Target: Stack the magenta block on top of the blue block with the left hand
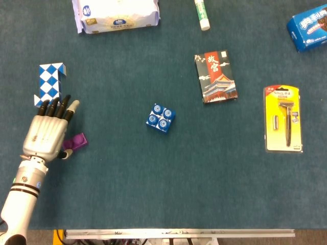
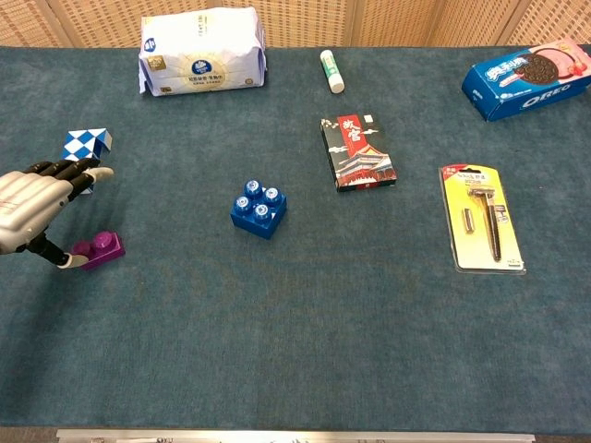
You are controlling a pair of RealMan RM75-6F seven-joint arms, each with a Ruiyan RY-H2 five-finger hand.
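The magenta block (image 1: 77, 141) (image 2: 100, 249) lies on the teal table at the left. My left hand (image 1: 47, 130) (image 2: 32, 205) hovers just left of it, fingers stretched out forward and apart, holding nothing. Its thumb points down toward the block's left side; I cannot tell whether it touches. The blue block (image 1: 160, 118) (image 2: 259, 209), studs up, sits near the table's middle, well to the right of the hand. My right hand is in neither view.
A blue-and-white snake puzzle (image 1: 49, 81) lies just beyond the left hand's fingertips. A tissue pack (image 1: 115, 14), glue stick (image 1: 202, 14), card box (image 1: 215, 76), packaged razor (image 1: 283, 118) and Oreo box (image 1: 309, 29) lie farther back and right.
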